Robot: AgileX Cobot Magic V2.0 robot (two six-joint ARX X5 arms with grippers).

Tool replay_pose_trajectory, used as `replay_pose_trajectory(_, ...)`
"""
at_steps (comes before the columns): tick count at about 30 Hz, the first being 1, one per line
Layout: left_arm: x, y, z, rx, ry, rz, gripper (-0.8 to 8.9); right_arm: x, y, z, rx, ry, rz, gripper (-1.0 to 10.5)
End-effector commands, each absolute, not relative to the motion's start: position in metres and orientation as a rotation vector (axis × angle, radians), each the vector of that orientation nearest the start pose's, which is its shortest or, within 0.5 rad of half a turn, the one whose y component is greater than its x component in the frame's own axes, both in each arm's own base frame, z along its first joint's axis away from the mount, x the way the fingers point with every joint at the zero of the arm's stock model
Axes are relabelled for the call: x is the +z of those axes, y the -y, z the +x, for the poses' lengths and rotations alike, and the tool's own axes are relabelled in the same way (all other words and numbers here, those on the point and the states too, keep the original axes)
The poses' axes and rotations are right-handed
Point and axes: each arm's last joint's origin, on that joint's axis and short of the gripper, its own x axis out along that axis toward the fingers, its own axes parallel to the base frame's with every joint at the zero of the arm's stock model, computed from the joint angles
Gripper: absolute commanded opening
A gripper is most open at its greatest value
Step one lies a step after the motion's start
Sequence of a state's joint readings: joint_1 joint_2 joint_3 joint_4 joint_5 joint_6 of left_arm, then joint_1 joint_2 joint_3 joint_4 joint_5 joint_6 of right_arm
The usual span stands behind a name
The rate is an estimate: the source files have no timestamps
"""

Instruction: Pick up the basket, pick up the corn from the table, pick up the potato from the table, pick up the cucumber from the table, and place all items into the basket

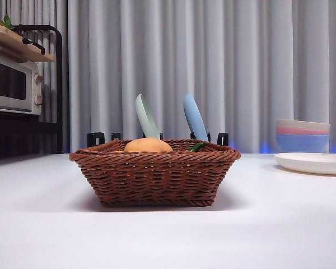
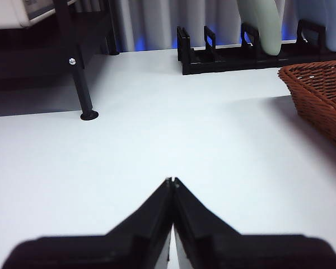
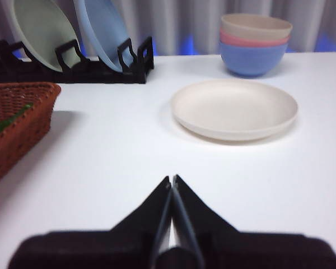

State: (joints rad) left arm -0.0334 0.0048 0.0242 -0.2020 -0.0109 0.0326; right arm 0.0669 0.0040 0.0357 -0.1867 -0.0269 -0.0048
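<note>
The brown wicker basket [image 1: 154, 174] stands on the white table [image 1: 168, 235] in the middle of the front view. Over its rim shows the tan top of the potato [image 1: 148, 145] and the green stem end of the cucumber [image 1: 197, 147]. The corn is hidden. My left gripper [image 2: 172, 181] is shut and empty over bare table, with the basket's corner [image 2: 319, 95] off to one side. My right gripper [image 3: 171, 179] is shut and empty too, with the basket [image 3: 19, 120] and a bit of cucumber [image 3: 8, 120] at the other side.
A black dish rack [image 1: 157, 137] behind the basket holds a green plate [image 1: 147, 116] and a blue plate [image 1: 194, 116]. A cream plate [image 3: 234, 107] and stacked bowls [image 3: 255, 43] sit at the right. A toaster oven on a black shelf [image 1: 17, 84] stands at the left.
</note>
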Motion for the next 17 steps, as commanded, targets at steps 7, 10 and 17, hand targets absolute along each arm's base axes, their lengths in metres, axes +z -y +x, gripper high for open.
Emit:
replay_pose_trajectory(7, 0.1479, 0.0028, 0.0951, -0.028, -0.200, 0.030, 0.00, 0.1482, -0.0076, 0.0956, 0.109, -0.175, -0.007, -0.1)
replay_pose_trajectory(10, 0.1479, 0.0028, 0.0951, -0.027, -0.200, 0.030, 0.00, 0.1482, -0.0079, 0.0956, 0.117, -0.176, -0.007, 0.0)
replay_pose_trajectory(17, 0.1479, 0.0028, 0.0951, -0.027, -0.200, 0.030, 0.00, 0.1482, -0.0077, 0.0956, 0.113, -0.176, -0.007, 0.0)
